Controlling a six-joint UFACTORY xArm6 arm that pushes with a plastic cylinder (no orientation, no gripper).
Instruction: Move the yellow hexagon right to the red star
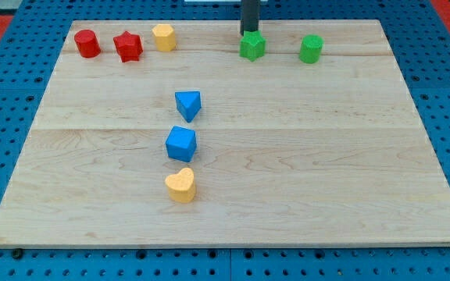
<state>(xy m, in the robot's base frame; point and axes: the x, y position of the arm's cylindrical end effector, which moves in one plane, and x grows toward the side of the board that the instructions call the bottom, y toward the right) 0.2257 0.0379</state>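
Camera view: yellow hexagon [163,37] sits just right of red star [128,47], so the task looks done. My tip [249,33], clawless, touches the green block [251,45].

Rod hangs vertical from the view's top edge, upper part cut off by the frame, dark and straight; my tip [249,32] sits low at the board's far side, its very end partly hidden.

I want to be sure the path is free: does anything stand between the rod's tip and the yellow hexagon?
Nothing visible does. My tip sits at the green star, and bare board runs leftward to the yellow hexagon, already beside the red star.
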